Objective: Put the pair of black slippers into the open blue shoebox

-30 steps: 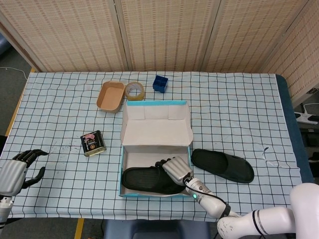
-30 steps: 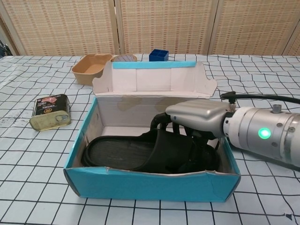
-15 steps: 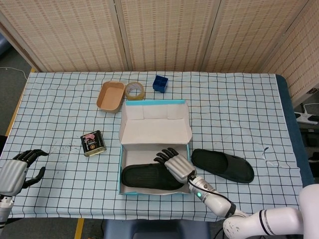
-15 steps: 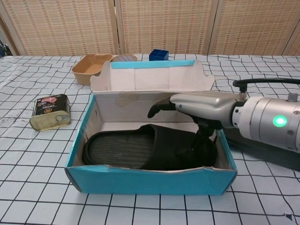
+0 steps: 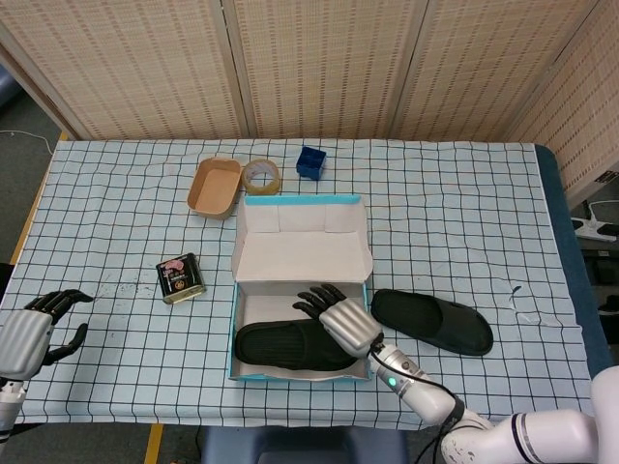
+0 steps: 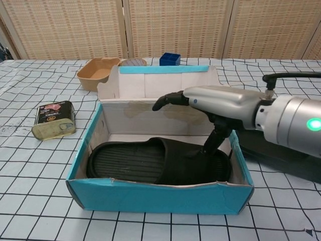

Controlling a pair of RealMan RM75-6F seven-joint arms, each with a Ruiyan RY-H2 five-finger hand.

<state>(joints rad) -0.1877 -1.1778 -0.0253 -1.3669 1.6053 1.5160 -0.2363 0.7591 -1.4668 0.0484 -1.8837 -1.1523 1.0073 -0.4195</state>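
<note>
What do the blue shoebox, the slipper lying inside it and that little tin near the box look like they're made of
Blue shoebox: looks like cardboard, blue outside, plain white inside, with slightly bent, creased edges and folded flaps.
Slipper in the box: probably matte black rubber or foam, judging by the ribbed footbed and soft moulded strap.
Tin: likely metal, with a glossy printed label and a dull brassy end.

Black slippers; shoebox blue outside, white inside; surface covered in white cloth with a dark grid; silver robot hand with black fingertips; tan bowl
</note>
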